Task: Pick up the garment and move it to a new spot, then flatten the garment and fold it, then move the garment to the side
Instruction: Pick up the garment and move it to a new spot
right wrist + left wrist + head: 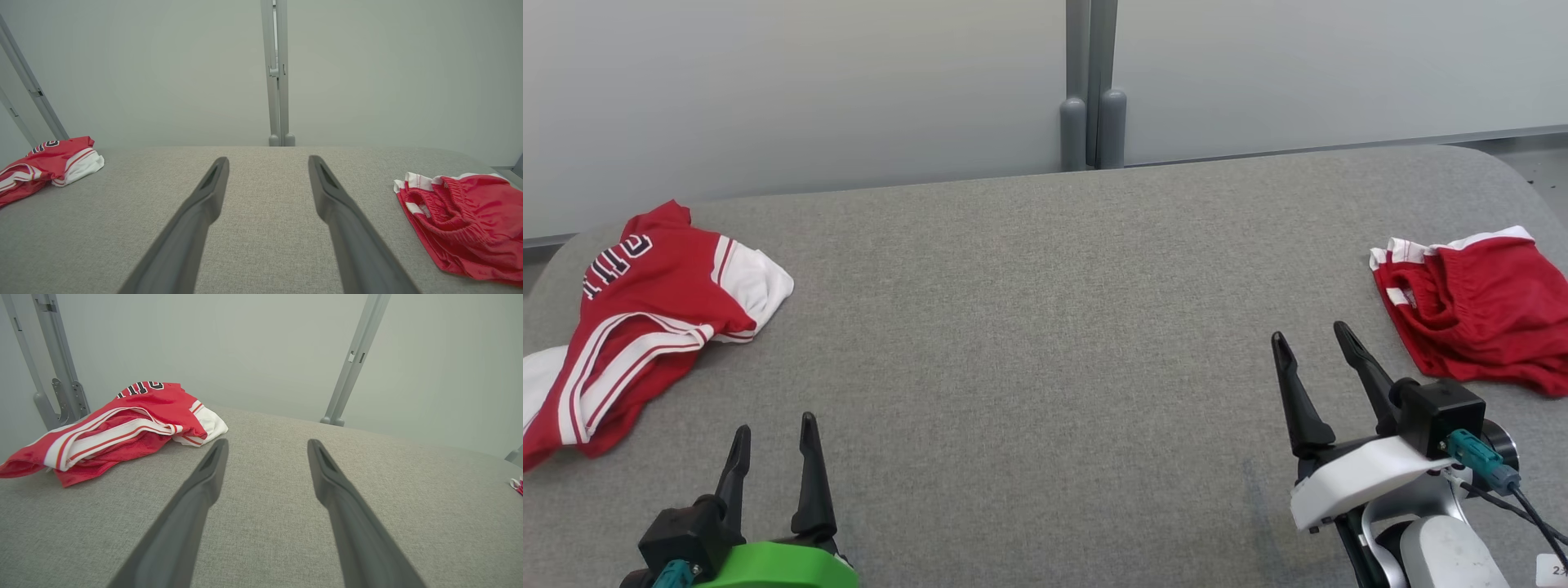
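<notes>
L claw (774, 423), R claw (1310, 331) open; jersey (654, 302) left, shorts (1486, 318) right

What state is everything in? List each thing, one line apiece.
Red jersey: crumpled, lying at the left, untouched.
Red shorts: bunched up, lying at the right, untouched.
Left gripper: jaws open, empty, above the cloth surface.
Right gripper: jaws open, empty, beside the shorts.

We count two red garments: one lettered jersey (645, 318) at nine o'clock, one pair of shorts (1478, 318) at three o'clock. Two claws: left claw (774, 423), right claw (1310, 331). Two grey posts (1111, 122) at twelve, one tabletop (1045, 327).
</notes>
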Tool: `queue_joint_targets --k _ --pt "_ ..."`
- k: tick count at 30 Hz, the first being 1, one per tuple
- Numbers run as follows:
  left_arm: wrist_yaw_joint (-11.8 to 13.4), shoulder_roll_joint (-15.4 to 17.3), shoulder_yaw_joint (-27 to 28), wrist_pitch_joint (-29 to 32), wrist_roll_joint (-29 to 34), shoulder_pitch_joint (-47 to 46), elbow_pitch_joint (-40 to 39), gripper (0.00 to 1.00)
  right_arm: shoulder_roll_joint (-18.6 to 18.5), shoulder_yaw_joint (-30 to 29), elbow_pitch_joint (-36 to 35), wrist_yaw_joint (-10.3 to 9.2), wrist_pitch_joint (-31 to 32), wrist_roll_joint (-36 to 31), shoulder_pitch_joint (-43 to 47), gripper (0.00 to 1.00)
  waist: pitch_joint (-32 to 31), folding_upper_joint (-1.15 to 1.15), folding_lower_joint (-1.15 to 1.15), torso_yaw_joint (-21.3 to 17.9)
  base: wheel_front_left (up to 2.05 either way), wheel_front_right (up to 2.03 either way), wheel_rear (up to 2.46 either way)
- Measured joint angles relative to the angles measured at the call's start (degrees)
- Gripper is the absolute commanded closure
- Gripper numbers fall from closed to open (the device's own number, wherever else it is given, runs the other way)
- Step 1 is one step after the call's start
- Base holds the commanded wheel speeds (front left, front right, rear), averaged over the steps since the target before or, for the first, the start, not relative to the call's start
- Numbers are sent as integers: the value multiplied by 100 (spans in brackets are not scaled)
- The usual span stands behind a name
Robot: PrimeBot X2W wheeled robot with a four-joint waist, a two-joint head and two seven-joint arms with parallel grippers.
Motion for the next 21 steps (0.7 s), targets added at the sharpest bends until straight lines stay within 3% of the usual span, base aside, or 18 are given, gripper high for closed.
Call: queue_joint_targets --k 12,21 --pt "-51 46 -87 44 24 -97 16 0 0 7 -7 0 -1 8 37 0 -61 0 0 243 0 0 0" --pt "-32 104 -107 129 31 -121 -42 0 1 104 -63 0 -11 11 65 0 -109 0 0 1046 0 0 0"
